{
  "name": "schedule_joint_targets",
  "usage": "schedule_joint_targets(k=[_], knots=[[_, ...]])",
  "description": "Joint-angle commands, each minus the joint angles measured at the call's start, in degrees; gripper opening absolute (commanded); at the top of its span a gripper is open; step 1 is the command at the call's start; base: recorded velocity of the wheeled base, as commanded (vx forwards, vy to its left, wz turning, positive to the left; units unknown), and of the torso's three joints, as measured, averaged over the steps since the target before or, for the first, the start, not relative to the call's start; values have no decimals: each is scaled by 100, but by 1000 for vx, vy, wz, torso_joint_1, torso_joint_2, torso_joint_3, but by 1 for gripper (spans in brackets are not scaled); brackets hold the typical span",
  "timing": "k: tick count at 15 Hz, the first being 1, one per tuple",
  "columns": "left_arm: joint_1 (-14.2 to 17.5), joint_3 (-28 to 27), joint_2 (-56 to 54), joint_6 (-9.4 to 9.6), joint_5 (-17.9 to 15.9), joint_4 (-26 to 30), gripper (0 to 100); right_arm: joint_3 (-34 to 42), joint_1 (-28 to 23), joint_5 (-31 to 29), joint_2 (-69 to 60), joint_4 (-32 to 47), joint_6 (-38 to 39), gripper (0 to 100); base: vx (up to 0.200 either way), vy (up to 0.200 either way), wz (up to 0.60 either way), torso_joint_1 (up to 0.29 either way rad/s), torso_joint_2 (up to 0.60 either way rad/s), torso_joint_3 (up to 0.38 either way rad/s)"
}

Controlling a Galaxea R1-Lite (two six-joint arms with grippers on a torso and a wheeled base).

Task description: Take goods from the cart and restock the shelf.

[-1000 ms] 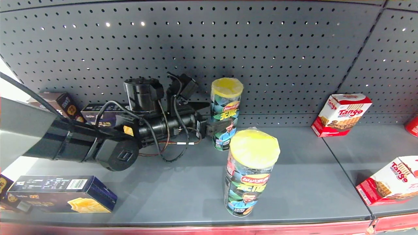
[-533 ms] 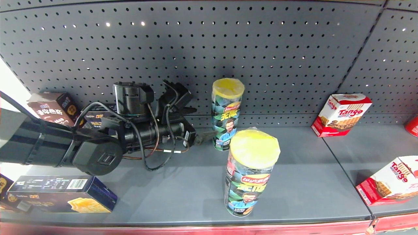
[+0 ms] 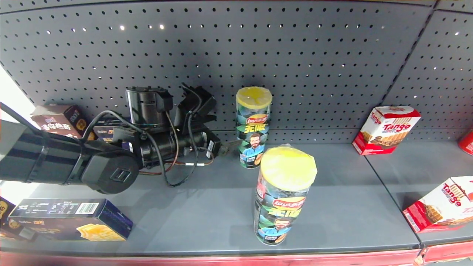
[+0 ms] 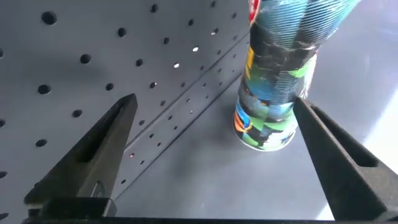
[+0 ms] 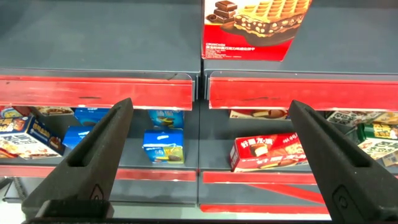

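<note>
Two tall chip cans with yellow lids stand upright on the grey shelf (image 3: 207,207). The rear can (image 3: 253,127) (image 4: 277,81) is close to the pegboard wall, and the front can (image 3: 283,195) is near the shelf's front edge. My left gripper (image 3: 224,139) (image 4: 214,106) is open just left of the rear can, low over the shelf. Nothing is between its fingers, and the can stands just beyond the fingertips. My right gripper (image 5: 209,106) is open and empty, facing lower shelves with red price rails (image 5: 155,93).
A dark biscuit box (image 3: 70,220) lies at the front left and brown boxes (image 3: 55,122) sit behind my left arm. Red-and-white wafer boxes (image 3: 386,129) (image 3: 439,208) are on the right. Bare shelf lies between the cans and those boxes. The pegboard wall (image 3: 236,55) closes the back.
My left gripper has drawn back from the rear can to the left. The can stands upright and free.
</note>
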Motion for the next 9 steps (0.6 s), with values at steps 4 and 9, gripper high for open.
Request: schedule_joint_targets(k=[4,9], knots=[[35,-24,69,-10,54,-1,100,0,5,1,16,2,3,100,0,0,0,0,0,0],[43,11,69,-80,247,-18,100,0,5,1,7,2,-6,100,0,0,0,0,0,0]])
